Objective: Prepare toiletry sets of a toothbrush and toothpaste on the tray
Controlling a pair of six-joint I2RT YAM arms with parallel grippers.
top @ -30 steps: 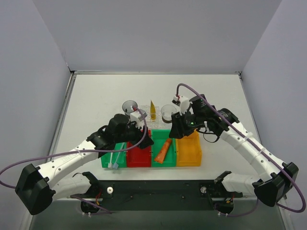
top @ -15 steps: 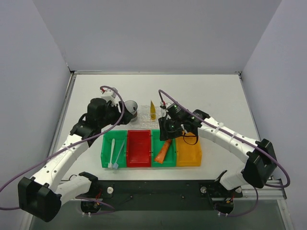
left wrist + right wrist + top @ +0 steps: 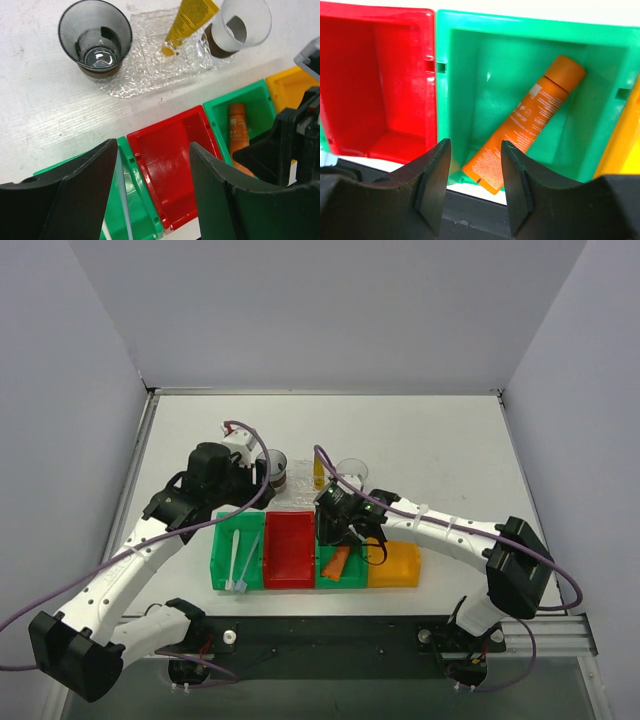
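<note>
The clear bumpy tray lies behind the bins, with the yellow-orange tube resting end-down on it. The orange tube lies slanted in the right green bin. The white toothbrush and the pale blue toothbrush lie in the left green bin. My right gripper is open and empty, just above the orange tube's flat end. My left gripper is open and empty near the dark cup.
A dark cup and a clear cup stand at the tray's two ends. An orange bin sits right of the tube's bin. The right arm is close beside my left gripper.
The left arm pulled back up and left from the bins, then eased right. The right arm swung left and down over the green bin with the orange tube.
</note>
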